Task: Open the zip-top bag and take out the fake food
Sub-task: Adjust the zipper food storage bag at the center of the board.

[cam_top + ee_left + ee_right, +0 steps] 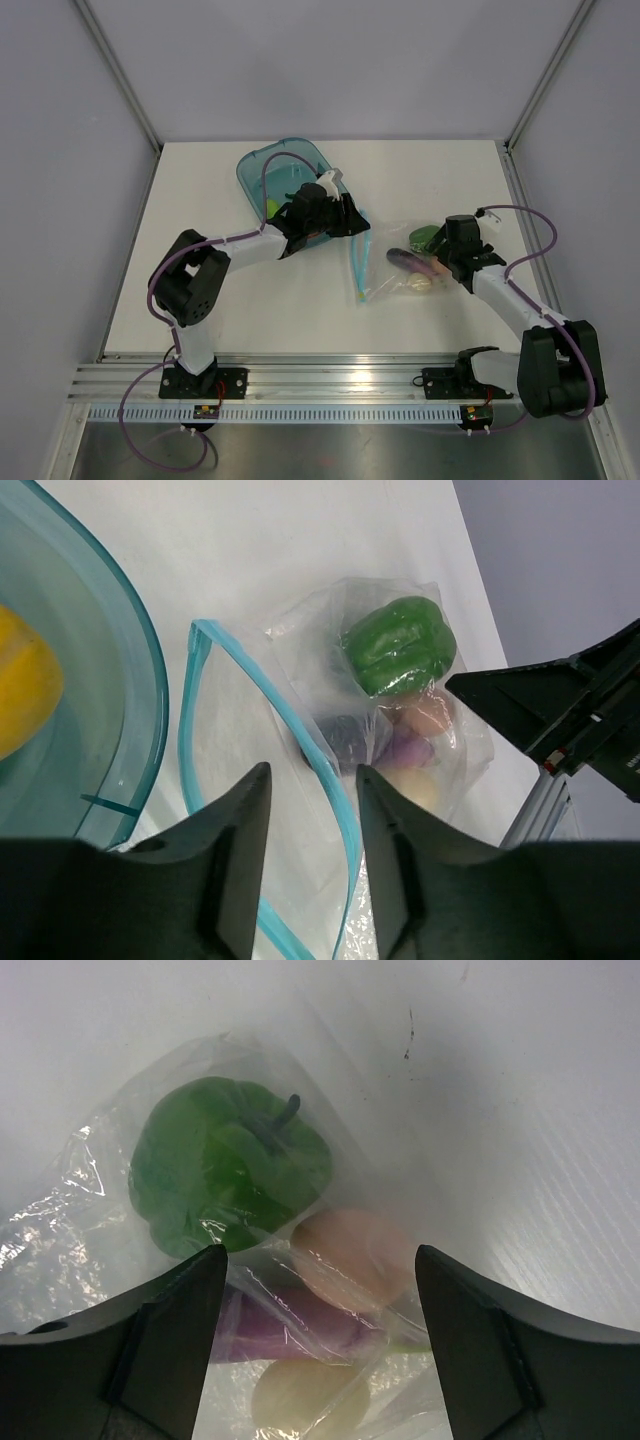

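The clear zip-top bag point(400, 265) lies right of the table's middle. Its teal zip strip point(196, 695) gapes open toward the left. Inside I see a green pepper point(225, 1160), an orange-pink piece point(350, 1255), a purple eggplant point(300, 1325) and a whitish piece point(300, 1395). A yellow lemon point(25, 690) lies in the teal tub point(285, 165). My left gripper point(312, 790) is open and empty, above the bag's mouth beside the tub. My right gripper point(320, 1280) is open, its fingers on either side of the bag's closed end over the food.
The rigid teal tub's rim point(150, 700) is close to the left of the bag's mouth. The right arm point(570, 710) shows beyond the bag in the left wrist view. Grey walls enclose the white table point(214, 318) at the back and sides.
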